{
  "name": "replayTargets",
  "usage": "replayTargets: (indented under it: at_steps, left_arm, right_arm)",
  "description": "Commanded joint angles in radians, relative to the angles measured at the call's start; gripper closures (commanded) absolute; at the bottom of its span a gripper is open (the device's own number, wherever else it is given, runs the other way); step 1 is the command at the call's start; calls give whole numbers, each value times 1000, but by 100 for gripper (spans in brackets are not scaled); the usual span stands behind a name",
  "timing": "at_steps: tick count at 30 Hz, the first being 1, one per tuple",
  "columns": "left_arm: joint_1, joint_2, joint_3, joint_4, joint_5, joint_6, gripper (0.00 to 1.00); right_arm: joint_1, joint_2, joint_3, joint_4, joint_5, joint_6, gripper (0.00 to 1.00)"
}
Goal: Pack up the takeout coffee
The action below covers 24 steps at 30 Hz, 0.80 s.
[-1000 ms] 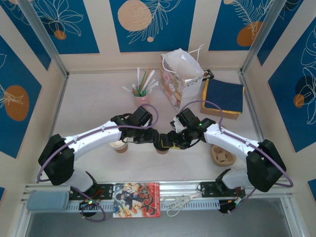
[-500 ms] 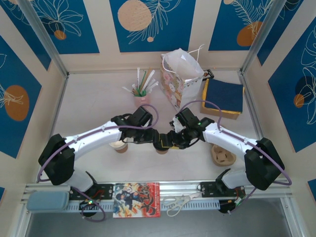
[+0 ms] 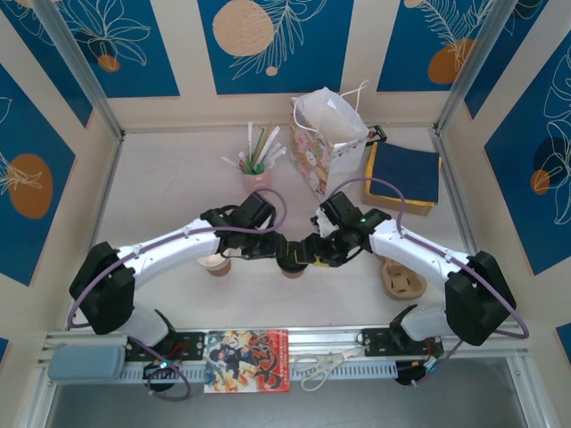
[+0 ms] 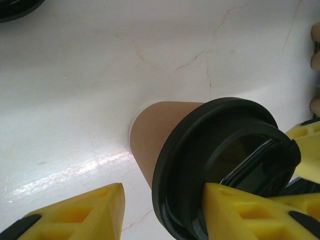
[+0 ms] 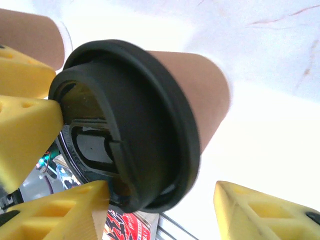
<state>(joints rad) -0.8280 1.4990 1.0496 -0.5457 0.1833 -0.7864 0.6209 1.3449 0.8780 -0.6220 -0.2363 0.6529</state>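
Top external view: the takeout coffee (image 3: 293,269) stands midway along the table (image 3: 161,187), toward its near edge, mostly hidden beneath the left gripper (image 3: 284,259) and right gripper (image 3: 308,255). The left is spread, one finger (image 4: 240,215) on the black lid (image 4: 190,150), whose lower rim is cut off. The right is spread too, a finger (image 5: 60,215) against the lid's rim. White veined marble top; blue leaf-print walls (image 3: 134,36)

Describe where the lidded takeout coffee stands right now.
In the top view, the takeout coffee stands at the near middle of the table, where the two arms meet; a second brown cup is to its left and the gift bag stands beyond.
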Motion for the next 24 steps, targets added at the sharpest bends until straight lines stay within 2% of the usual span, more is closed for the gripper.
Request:
replayTargets:
  at_steps: [1,9,16,24]
  left_arm:
    - [-8,40,-23,-94,-28,19,56]
    - [-11,47,-21,-91,-24,20,57]
    - [-14,54,-27,-86,-25,17,58]
    - [-17,53,-19,-88,-28,16,58]
  right_arm:
    - [-30,-42,11,-31,-24,-16,43]
    - [-46,4,-13,4,-58,-27,54]
    - [-45,42,-52,-7,-36,-27,63]
    - [-45,42,-76,-28,-6,-24,63]
